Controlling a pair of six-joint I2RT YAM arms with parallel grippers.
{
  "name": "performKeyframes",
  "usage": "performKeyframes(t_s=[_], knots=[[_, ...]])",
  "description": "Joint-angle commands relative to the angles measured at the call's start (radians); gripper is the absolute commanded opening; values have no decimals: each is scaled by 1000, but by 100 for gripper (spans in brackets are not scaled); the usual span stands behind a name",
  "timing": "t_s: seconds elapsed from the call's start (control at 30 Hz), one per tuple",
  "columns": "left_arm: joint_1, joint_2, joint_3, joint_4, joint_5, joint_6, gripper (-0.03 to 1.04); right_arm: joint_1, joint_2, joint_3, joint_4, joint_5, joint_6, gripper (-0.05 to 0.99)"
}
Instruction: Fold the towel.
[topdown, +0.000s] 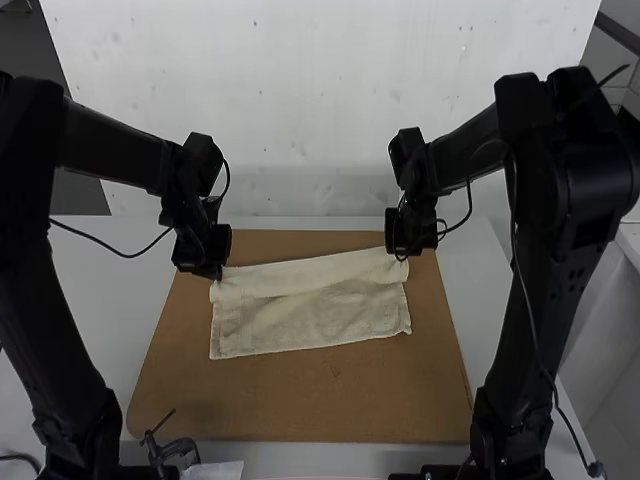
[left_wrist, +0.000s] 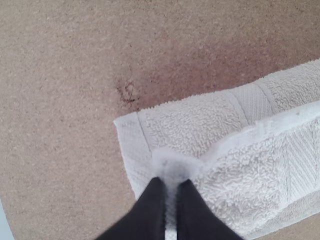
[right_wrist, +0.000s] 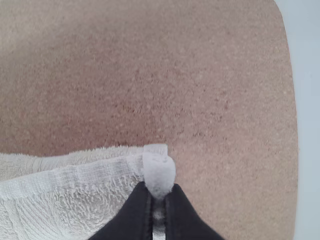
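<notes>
In the high view, a pale towel (topdown: 318, 318) is laid in layers at mid-frame on a brown mat (topdown: 300, 400) on the desk (topdown: 95, 285), its long axis running left to right and tilted slightly up toward the right. The raised edge of its top layer is clenched by the left claw (topdown: 213, 271) at the towel's upper left and by the right claw (topdown: 402, 254) at its upper right. The gripped cloth is partly hidden by dark fingers, and the towel is cut off in both wrist views.
</notes>
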Motion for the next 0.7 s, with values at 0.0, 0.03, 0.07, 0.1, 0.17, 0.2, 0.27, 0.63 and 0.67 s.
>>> performKeyframes(t_s=[0.0,0.03,0.07,0.1,0.17,0.2,0.27,0.63,0.67], knots=[[12,-84,-59,6,-11,-11,2,29,-107,-84,20,1,-31,2],[18,-106,-73,6,-11,-9,2,32,-129,-107,23,1,-34,2],[23,-132,-90,6,-11,-9,2,32,-152,-135,29,-1,-42,2],[26,-156,-102,6,-11,-9,2,40,-173,-158,32,-1,-46,2],[26,-190,-124,6,-11,-11,2,54,-215,-204,41,-1,-56,2],[23,-205,-133,5,-11,-11,2,55,-228,-219,43,-1,-57,2],[4,-234,-154,0,-8,-18,2,58,-261,-245,43,-1,-59,2],[-89,-340,-274,-21,-6,-61,2,75,-391,-349,7,-1,-85,2],[-89,-340,-277,-21,-9,-61,2,77,-391,-352,10,1,-85,2]])
